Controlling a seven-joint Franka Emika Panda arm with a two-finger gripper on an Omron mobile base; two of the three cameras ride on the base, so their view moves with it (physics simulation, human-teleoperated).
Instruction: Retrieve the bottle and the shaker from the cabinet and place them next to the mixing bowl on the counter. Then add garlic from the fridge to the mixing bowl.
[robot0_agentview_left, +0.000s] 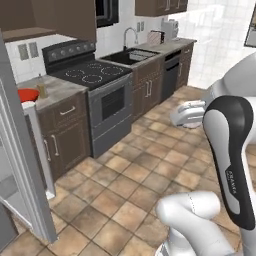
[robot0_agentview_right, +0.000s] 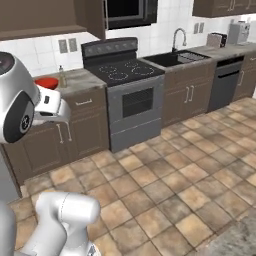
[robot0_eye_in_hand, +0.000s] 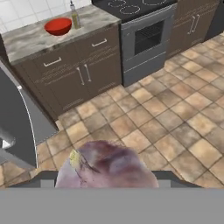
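The garlic (robot0_eye_in_hand: 107, 166) sits clamped in the gripper (robot0_eye_in_hand: 107, 177), far from the red mixing bowl (robot0_eye_in_hand: 58, 26).

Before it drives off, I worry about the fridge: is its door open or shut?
Open: the fridge door stands swung out over the floor, left of the counter.

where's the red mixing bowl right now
The red mixing bowl sits on the marble counter left of the stove, with the bottle right beside it.
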